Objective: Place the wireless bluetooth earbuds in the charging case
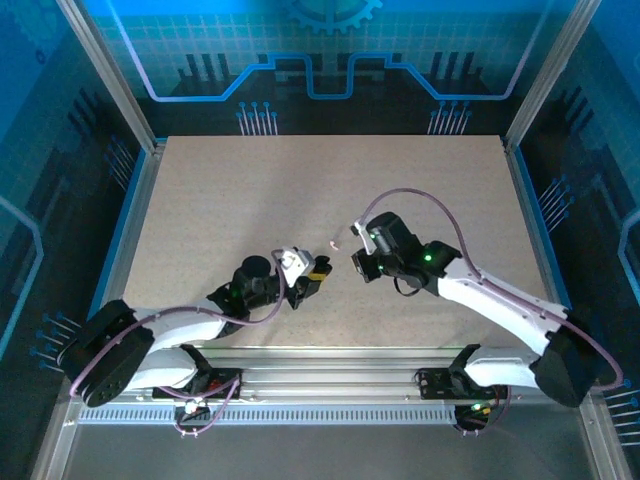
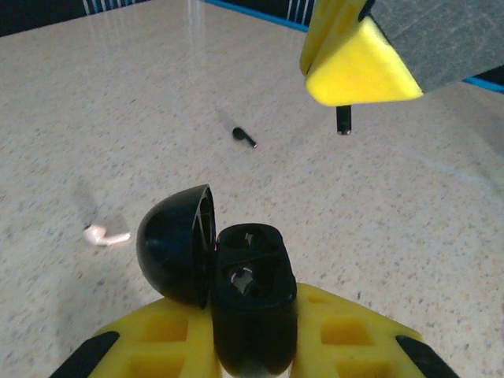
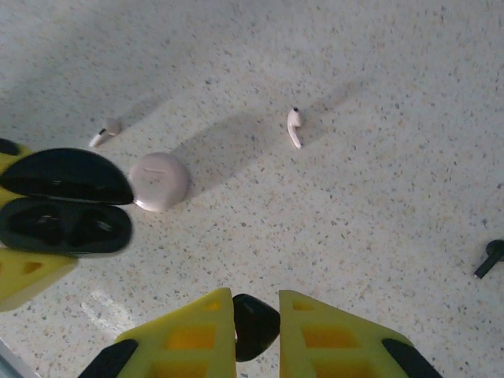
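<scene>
My left gripper (image 2: 252,319) is shut on a black charging case (image 2: 250,291) whose lid (image 2: 177,244) stands open to the left, with both wells showing. The same black case (image 3: 63,224) lies at the left edge of the right wrist view. My right gripper (image 3: 256,315) is shut on a black earbud (image 3: 253,327); its stem (image 2: 343,120) hangs below the yellow finger (image 2: 358,67), above and beyond the case. A pale pink round charging case (image 3: 157,181) lies shut on the table beside the black case. In the top view the left gripper (image 1: 305,278) and right gripper (image 1: 357,262) nearly meet.
Loose on the speckled table (image 3: 354,197) lie two whitish earbuds (image 3: 294,127) (image 3: 104,131) and another black earbud (image 3: 492,256). From the left wrist, the black earbud (image 2: 244,136) is ahead and a whitish one (image 2: 105,235) is left of the lid.
</scene>
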Controlling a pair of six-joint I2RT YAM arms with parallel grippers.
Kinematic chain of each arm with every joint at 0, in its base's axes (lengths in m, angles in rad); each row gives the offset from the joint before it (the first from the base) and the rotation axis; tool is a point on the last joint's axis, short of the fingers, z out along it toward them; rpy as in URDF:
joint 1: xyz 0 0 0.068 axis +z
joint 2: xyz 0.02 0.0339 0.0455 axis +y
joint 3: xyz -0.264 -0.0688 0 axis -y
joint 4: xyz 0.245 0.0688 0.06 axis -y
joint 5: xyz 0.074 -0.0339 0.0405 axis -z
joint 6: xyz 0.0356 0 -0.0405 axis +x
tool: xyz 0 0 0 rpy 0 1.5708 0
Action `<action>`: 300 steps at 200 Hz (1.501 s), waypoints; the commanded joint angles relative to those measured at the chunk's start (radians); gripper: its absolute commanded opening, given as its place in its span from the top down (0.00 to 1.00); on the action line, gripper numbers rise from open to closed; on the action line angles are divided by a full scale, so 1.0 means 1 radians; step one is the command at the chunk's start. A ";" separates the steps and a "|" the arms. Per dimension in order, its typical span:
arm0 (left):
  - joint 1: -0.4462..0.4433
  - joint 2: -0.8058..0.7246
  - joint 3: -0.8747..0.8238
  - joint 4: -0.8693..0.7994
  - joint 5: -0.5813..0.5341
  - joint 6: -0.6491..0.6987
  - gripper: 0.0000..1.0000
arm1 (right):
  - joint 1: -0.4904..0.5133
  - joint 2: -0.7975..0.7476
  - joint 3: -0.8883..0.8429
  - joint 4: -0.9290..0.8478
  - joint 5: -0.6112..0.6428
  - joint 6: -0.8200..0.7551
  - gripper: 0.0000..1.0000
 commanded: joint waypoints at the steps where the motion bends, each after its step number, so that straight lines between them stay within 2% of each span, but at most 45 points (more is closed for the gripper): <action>1: -0.008 0.047 0.041 0.143 0.093 -0.016 0.82 | 0.009 -0.064 -0.066 0.137 -0.073 -0.106 0.83; 34: -0.011 0.114 0.067 0.211 0.164 -0.042 0.82 | 0.007 -0.116 -0.139 0.240 -0.159 -0.168 0.84; 74: -0.013 0.146 0.085 0.233 0.196 -0.045 0.82 | 0.003 -0.179 -0.205 0.334 -0.217 -0.187 0.84; 166: -0.015 0.155 0.088 0.256 0.253 -0.058 0.81 | -0.003 -0.198 -0.228 0.433 -0.230 -0.246 0.83; 300: -0.014 0.138 0.077 0.315 0.261 -0.092 0.81 | -0.003 -0.145 -0.225 0.435 -0.244 -0.253 0.83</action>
